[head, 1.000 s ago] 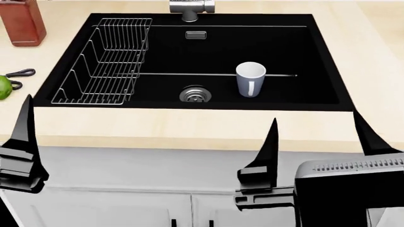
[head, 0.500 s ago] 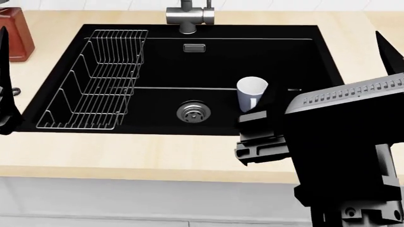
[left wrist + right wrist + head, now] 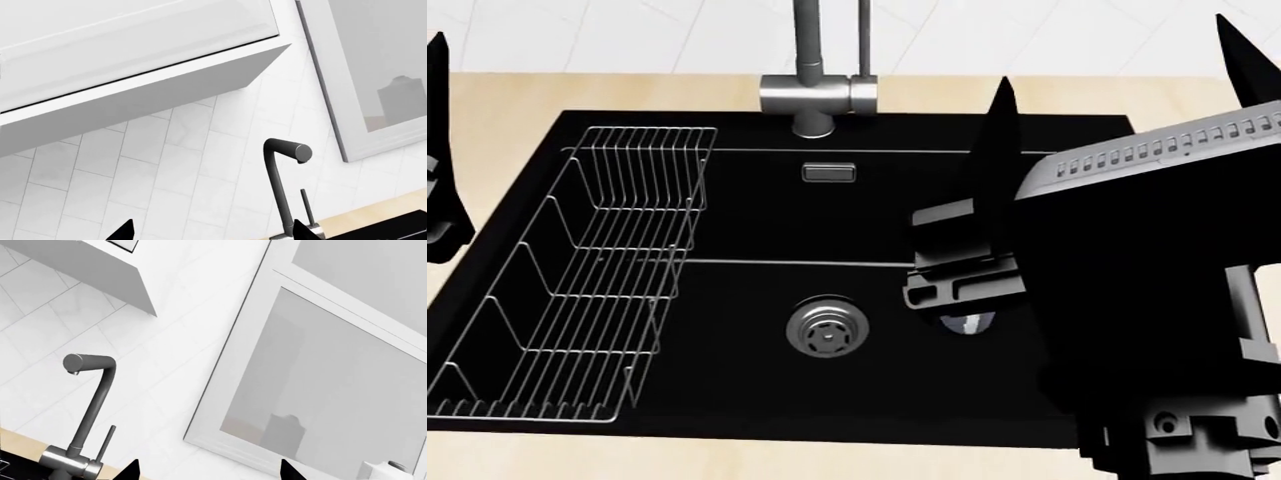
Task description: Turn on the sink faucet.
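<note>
Head view: right pincer [image 3: 1121,105] hides mug [image 3: 968,321] right of drain.

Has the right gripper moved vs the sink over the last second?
Yes. The right gripper was low, in front of the counter edge; now it is raised over the sink, its tips still short of the faucet.

Kitchen: sink [image 3: 747,215], tiled wall [image 3: 167,165]
</note>
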Controlling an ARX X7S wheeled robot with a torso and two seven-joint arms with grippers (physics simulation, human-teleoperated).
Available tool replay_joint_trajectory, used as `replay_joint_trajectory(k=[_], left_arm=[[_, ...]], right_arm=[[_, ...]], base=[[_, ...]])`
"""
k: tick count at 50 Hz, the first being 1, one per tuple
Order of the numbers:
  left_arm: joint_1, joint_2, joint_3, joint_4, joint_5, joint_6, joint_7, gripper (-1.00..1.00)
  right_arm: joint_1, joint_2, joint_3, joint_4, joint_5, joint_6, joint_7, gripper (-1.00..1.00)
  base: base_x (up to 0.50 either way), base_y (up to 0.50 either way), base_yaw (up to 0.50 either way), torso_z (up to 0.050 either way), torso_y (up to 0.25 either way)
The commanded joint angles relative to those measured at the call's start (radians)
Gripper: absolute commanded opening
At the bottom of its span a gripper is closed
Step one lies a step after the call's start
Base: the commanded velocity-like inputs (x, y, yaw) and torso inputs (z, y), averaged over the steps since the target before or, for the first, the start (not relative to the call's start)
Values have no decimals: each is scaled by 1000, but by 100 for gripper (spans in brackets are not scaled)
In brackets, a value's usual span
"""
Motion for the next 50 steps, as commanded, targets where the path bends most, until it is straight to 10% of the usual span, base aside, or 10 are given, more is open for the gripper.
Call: replay_joint_trajectory(k=[1,31,50], left_arm=[[-9,-13,13,-8,-40,-2,-31,100],[-5,-27,6,-23,-112,9,-92,100],[35,-50,1,-52,-143,58,-107,100]], right_arm=[[8,-11,5,7,-28,-3,-31,100],[-46,-33,59,32,0,-56,-15,100],[-46,-85,162,115,151,-142,34,100]], base=[[500,0,0,50,25],[500,0,0,49,26],[15,0,0,0,0]])
